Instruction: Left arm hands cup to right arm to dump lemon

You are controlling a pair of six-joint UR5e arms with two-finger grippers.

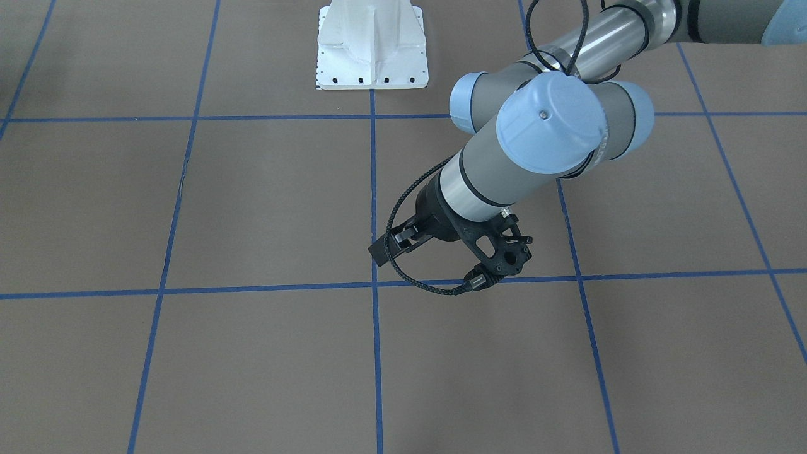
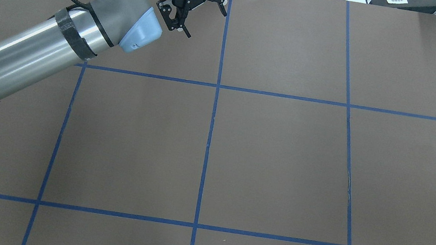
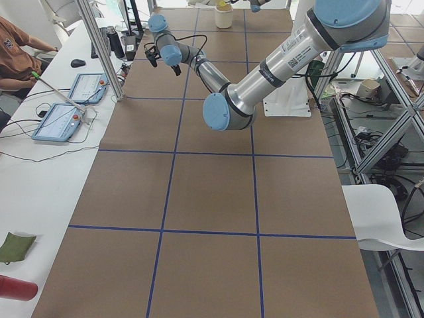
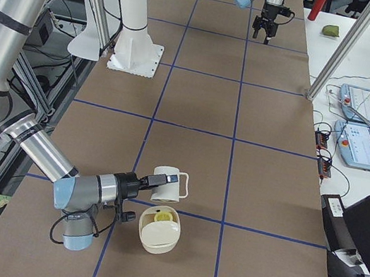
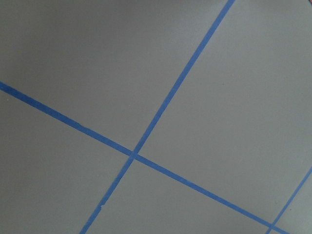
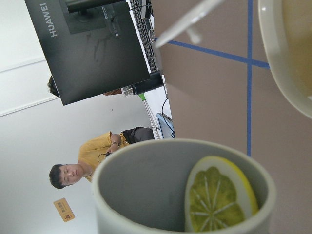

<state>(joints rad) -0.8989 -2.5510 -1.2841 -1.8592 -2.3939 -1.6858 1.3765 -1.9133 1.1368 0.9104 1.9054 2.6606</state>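
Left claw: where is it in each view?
Front-facing: left claw, centre.
Overhead: left claw, top, left of centre.
Exterior left: left claw, top left.
Exterior right: left claw, top, right of centre.
Left wrist: absent.
Right wrist: absent.
Shared landmark: blue tape grid.

The grey-and-silver jointed left arm (image 2: 38, 52) enters from the left over the brown, blue-taped table (image 2: 282, 158); its black 2-finger gripper (image 2: 179, 28) hangs parted near the far edge.
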